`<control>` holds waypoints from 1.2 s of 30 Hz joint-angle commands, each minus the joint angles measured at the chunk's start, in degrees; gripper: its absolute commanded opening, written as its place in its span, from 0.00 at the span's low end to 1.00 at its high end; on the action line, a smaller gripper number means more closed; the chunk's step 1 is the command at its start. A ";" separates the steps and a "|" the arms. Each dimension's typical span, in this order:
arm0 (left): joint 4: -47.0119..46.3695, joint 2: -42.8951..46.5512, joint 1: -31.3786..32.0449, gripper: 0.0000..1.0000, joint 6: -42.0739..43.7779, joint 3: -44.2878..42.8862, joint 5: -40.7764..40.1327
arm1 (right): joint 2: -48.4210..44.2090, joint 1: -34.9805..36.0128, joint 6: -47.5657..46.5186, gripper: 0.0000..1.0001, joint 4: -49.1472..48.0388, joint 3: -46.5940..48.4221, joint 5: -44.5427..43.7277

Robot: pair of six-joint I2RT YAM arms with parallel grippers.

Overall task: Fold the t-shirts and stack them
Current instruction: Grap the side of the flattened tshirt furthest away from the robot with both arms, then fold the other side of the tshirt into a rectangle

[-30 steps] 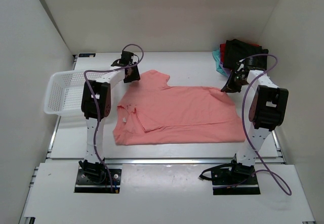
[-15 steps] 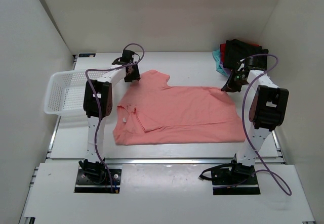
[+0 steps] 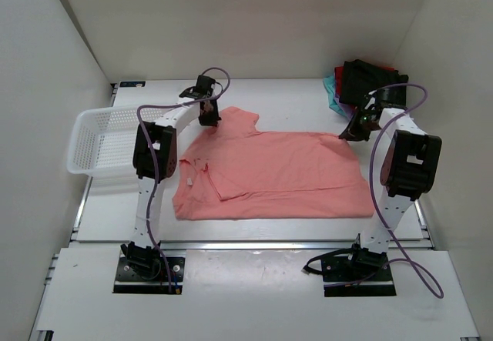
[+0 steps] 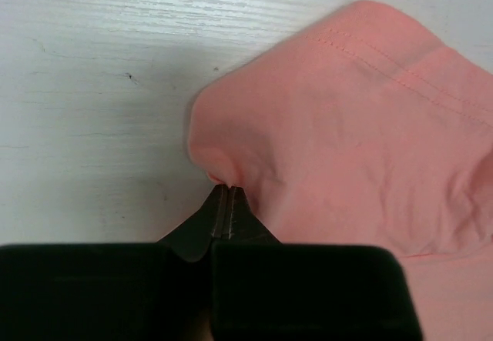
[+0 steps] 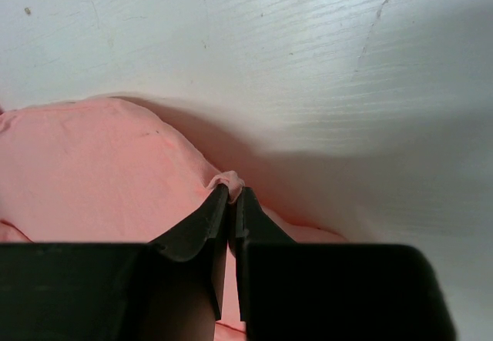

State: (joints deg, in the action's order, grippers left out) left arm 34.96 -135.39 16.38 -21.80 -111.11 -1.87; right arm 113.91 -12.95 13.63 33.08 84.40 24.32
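A salmon-pink t-shirt [image 3: 269, 173] lies spread mid-table, its far corners pinched by the left gripper [image 4: 225, 193] and right gripper [image 5: 229, 191] (only the wrist cameras show cloth nipped between closed jaws). Seen only from overhead: folded t-shirts [image 3: 362, 79] at far right, white basket [image 3: 96, 137] at left.

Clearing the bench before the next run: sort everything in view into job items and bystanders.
Job: pink t-shirt, spread flat; folded shirts, piled at the far right corner; left claw and right claw, each shut on the pink t-shirt's edge.
Lying about: white mesh basket, left of the shirt.
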 commanded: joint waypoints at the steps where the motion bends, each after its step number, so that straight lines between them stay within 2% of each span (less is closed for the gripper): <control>1: 2.48 0.92 -0.47 0.00 0.01 -4.38 1.87 | -2.90 -0.93 -1.23 0.00 -2.40 -0.38 -0.23; 7: 0.64 8.81 -2.84 0.00 0.35 -2.36 3.89 | -2.20 -1.73 -2.29 0.00 -3.81 1.20 1.08; 13: -1.38 18.22 -3.99 0.00 0.62 9.04 7.66 | -4.48 -1.55 -2.64 0.00 -4.78 -0.46 2.13; 27: -4.28 39.13 -3.90 0.00 -1.75 29.80 12.06 | -17.92 -3.39 -2.29 0.00 -8.64 -16.71 3.02; 36: -4.81 52.76 -3.99 0.00 -2.19 48.78 12.59 | -26.62 -6.91 -3.52 0.00 -8.38 -24.72 -1.38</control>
State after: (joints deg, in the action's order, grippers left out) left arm 30.87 -87.39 12.49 -23.86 -65.98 9.96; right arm 90.94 -18.20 11.33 26.59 61.06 25.08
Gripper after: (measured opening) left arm 0.018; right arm 0.032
